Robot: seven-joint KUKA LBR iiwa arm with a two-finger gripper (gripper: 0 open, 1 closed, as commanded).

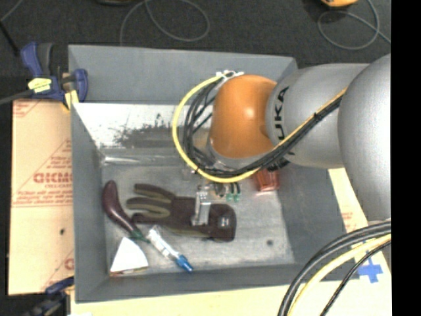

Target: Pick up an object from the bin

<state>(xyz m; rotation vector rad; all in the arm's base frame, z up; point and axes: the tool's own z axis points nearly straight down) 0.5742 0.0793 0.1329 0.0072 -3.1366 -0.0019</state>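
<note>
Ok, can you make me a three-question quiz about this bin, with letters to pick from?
1. Where is the white triangle?
A) lower-left corner of the bin
B) on top of the arm
C) outside on the black floor

2. What colour is the tip of the pen?
A) red
B) blue
C) yellow

3. How does the dark glove lie?
A) spread flat on the floor
B) hanging over the rim
C) rolled into a ball

Answers: 1 A, it sits beside the pen at lower left. 2 B, that end is blue. 3 A, it lies flat, with the gripper over its cuff.
</note>
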